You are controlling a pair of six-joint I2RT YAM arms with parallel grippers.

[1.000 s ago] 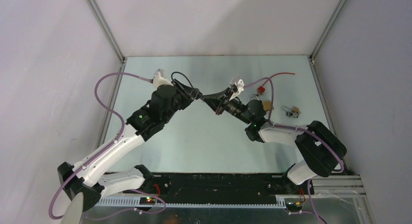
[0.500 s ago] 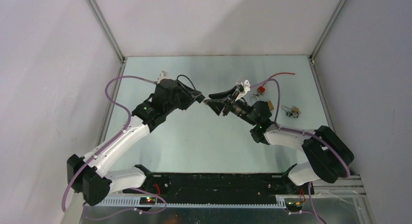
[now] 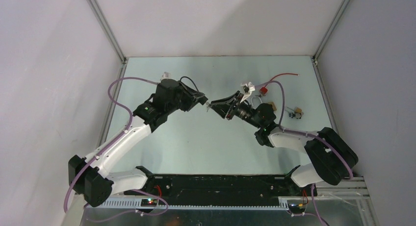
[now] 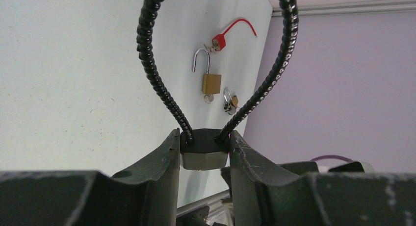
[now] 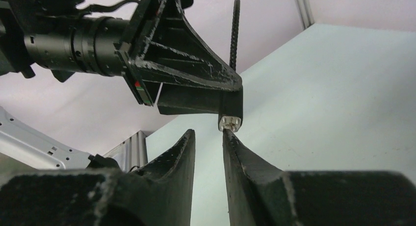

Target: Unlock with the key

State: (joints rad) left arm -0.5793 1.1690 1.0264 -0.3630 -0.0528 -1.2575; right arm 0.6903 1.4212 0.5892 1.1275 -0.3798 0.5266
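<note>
Above the middle of the table (image 3: 196, 142), left gripper (image 4: 204, 137) is clamped on the body of the cable lock (image 4: 204, 158), its black loop standing out past the fingers. Right gripper (image 5: 208, 134): fingers nearly together, tips at the lock's end face. They pinch no key.

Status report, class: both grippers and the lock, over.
Left gripper shut on cable lock. Right gripper still closing, tip at lock's base. Nothing between.

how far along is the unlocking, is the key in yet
Done: the left gripper clamps the cable lock, bottom end facing the right gripper. In hand: that gripper's tips sit right at that end; I can't make out the key, or whether it is in yet. Left: turning, freeing the cable, both ends seated in the lock.
</note>
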